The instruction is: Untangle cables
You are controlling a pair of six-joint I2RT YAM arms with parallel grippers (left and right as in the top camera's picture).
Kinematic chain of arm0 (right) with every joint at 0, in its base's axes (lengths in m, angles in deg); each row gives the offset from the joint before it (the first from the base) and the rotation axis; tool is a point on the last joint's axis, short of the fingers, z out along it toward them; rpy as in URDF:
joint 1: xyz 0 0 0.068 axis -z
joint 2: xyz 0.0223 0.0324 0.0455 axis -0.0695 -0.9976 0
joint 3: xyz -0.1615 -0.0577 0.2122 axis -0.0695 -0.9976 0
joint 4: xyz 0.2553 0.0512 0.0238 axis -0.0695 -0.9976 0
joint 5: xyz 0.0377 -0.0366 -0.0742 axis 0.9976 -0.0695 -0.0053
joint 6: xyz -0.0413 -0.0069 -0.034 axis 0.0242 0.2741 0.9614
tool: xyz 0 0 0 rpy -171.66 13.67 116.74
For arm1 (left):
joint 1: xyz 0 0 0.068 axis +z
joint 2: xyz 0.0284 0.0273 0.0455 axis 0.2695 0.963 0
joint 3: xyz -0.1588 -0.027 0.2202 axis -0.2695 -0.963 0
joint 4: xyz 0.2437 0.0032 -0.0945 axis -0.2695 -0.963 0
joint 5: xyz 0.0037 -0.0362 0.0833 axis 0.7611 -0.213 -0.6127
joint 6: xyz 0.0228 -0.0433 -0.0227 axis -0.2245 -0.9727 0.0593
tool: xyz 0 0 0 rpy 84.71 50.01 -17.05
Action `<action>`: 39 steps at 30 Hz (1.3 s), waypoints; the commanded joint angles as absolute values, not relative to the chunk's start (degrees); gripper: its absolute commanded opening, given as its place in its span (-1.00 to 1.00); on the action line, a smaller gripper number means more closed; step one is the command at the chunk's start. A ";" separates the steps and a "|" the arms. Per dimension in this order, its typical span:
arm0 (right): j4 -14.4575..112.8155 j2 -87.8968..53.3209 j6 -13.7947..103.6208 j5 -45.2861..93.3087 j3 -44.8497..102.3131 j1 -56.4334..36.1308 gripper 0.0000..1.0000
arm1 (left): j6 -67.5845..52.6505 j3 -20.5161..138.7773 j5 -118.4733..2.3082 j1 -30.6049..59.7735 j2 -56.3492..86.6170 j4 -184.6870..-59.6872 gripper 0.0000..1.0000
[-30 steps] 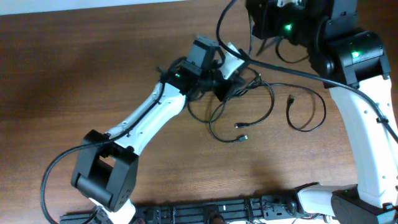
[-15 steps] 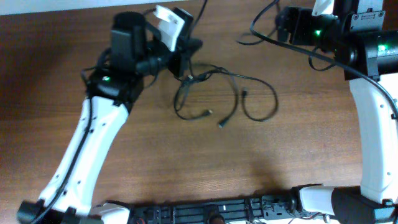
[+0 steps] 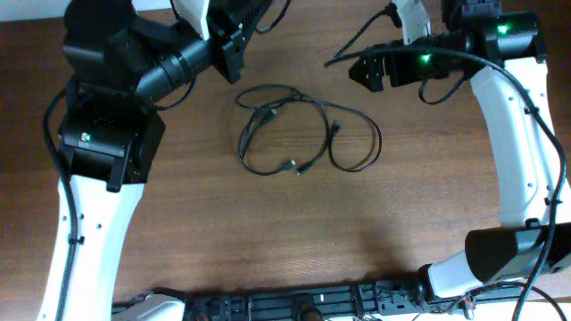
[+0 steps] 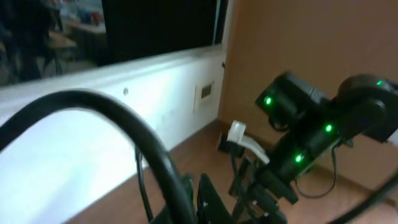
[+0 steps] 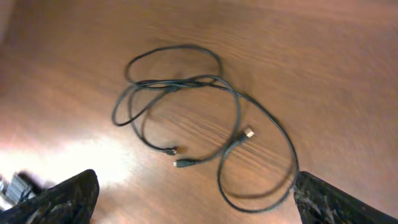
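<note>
The cables (image 3: 303, 134) lie loose on the brown table as thin black overlapping loops, with small plugs (image 3: 290, 165) near the middle. No gripper touches them. My left gripper (image 3: 234, 40) is raised at the back left, away from the tangle, and its jaws look shut on nothing. In the left wrist view the left gripper (image 4: 205, 199) is a dark blur at the bottom edge. My right gripper (image 3: 364, 69) hovers at the back right, open. The right wrist view looks down on the cables (image 5: 186, 118) between wide-apart fingers (image 5: 62, 199), with the right gripper (image 5: 196, 205) holding nothing.
A thick black arm cable (image 4: 124, 118) arcs across the left wrist view, before a white wall strip (image 4: 93, 124). The right arm (image 4: 311, 137) with green lights shows there too. A black rail (image 3: 303, 308) runs along the table's front edge.
The left arm swung back and left, off the tangle, and the cables now lie free on the table. The right gripper opened wide and came down towards the cables.
</note>
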State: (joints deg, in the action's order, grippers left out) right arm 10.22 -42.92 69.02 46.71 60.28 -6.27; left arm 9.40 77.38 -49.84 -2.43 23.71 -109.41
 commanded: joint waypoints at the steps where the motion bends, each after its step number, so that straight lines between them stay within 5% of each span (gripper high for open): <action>1: 10.35 -42.65 77.50 56.85 60.89 -6.27 0.98 | 9.90 78.10 -49.03 -2.30 23.58 -111.93 -0.87; 10: 9.69 -42.61 78.57 59.04 60.89 -6.27 0.98 | 11.84 78.10 -49.03 -2.37 28.67 -122.50 -0.86; 22: 7.81 -42.63 106.44 77.46 60.89 -6.27 0.99 | 6.90 78.47 -48.33 -2.37 30.07 -131.84 -0.85; 31: 8.89 -42.63 108.36 77.46 60.89 -6.95 0.99 | 6.86 79.76 -34.37 -2.37 30.03 -132.86 -0.85; 39: 10.04 -42.63 109.59 77.48 60.89 -12.33 0.89 | 5.42 81.67 -33.71 -5.91 29.92 -132.60 -0.85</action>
